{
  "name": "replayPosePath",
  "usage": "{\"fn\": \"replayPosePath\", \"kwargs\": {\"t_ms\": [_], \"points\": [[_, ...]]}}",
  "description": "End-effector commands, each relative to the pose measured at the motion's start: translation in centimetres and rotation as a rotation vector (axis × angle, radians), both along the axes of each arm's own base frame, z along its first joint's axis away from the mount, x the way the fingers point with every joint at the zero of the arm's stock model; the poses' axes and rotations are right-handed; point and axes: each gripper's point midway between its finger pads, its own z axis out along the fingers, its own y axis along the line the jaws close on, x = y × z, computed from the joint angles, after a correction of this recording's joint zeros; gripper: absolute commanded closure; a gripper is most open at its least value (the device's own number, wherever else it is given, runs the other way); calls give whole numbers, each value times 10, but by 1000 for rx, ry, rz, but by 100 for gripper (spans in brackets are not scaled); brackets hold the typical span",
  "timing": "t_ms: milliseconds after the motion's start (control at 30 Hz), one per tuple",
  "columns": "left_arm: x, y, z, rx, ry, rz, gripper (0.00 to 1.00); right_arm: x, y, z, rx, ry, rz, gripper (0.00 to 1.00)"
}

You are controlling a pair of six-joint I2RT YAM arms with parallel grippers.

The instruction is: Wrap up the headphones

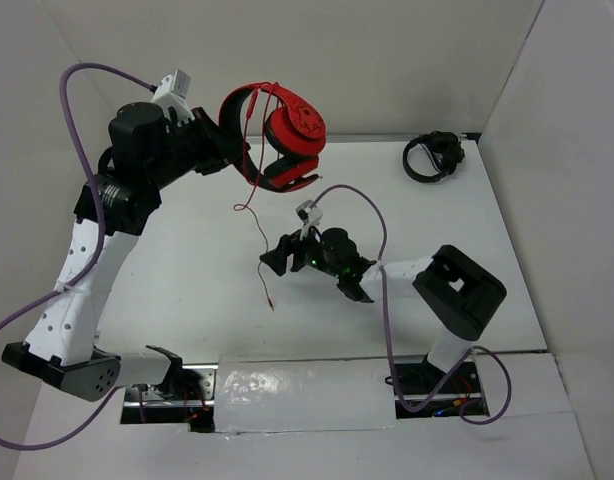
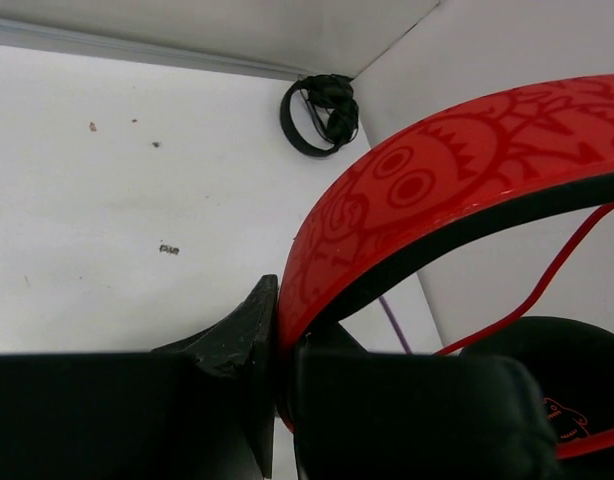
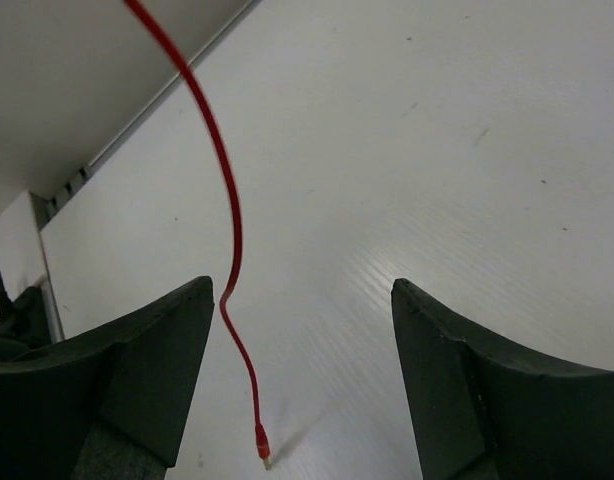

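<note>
While the cable is hanging loose and unwound, we are reading the layout as preparation for winding it.

Table [image 1: 187,290]: one, white. It is serving as the work surface below both arms.

Arms: two. The left gripper [image 1: 230,155] is clamping the headband of the headphones [image 1: 287,135], and the left wrist view is showing its fingers [image 2: 252,340] pinching the red band. It is holding them in the air over the far left-centre of the table. We judge this is so the lead drops clear of the surface. The right gripper [image 1: 270,262] is sitting lower, near the centre, with its jaws spread wide and nothing between them. It is probably lining up to catch the lead.

Headphones: two sets. The red pair is in the air. A black pair [image 1: 434,157] is lying in the far right corner, well apart and not part of the job.

Cable [image 1: 255,215]: one, thin and red. It is dangling in loose kinks just ahead of the open jaws.

Plug [image 1: 271,306]: one. It is hanging at or just above the table, and we cannot tell which.
</note>
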Motion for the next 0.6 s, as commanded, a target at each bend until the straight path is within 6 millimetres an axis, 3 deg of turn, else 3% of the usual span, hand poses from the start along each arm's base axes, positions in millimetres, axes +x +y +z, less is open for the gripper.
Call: {"fn": "replayPosePath", "kwargs": {"t_ms": [0,167,267,367,400,567], "points": [[-10,-3,61,-117,-138,-30,100,-6,32,30,129,-42,99,21],[-3,-4,57,-112,-121,-23,100,-29,60,19,143,-17,218,20],[-3,-5,55,-109,-119,-28,100,-23,69,4,114,34,187,25],[-7,0,65,-103,-148,-23,100,-15,63,-10,133,104,130,68],[-10,-1,66,-99,-152,-39,100,-10,56,-12,142,117,112,100],[-37,3,70,-84,-220,-158,100,2,1,-15,219,222,103,100]]}}
